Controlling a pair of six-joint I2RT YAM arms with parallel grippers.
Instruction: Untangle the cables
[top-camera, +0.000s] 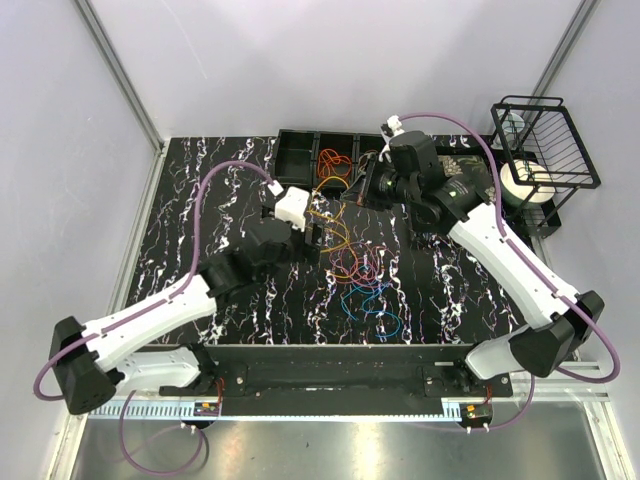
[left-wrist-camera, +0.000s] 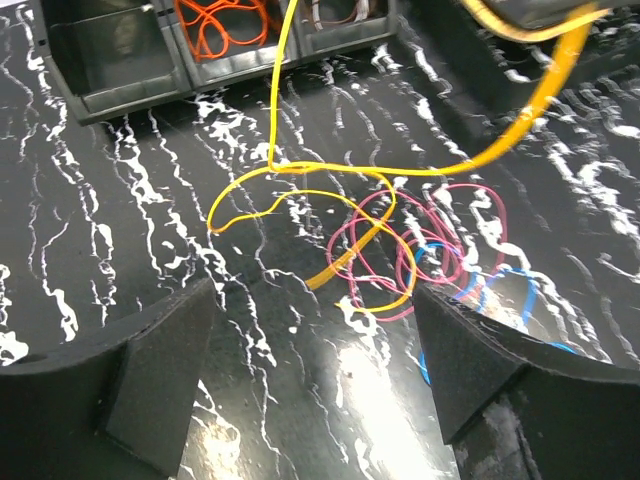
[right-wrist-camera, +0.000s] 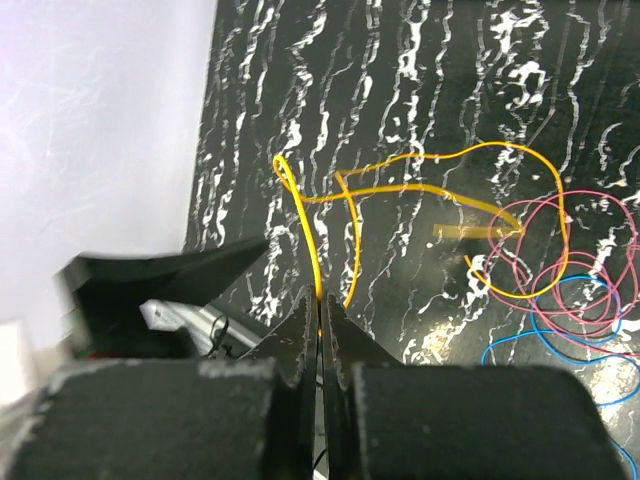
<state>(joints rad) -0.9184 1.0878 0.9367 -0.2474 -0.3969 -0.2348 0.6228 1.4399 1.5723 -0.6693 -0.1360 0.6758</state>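
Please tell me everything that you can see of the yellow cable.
The yellow cable is a thin, glossy, flexible wire. The shut right gripper pinches one part and holds it above the black marbled table. From there it runs in loose curves down to the table, where its far loop lies tangled over the pink cables. The open left gripper does not touch it.

Nothing legible is showing in any of the three views: no text, label, brand, number or sign is reading clearly on any surface.
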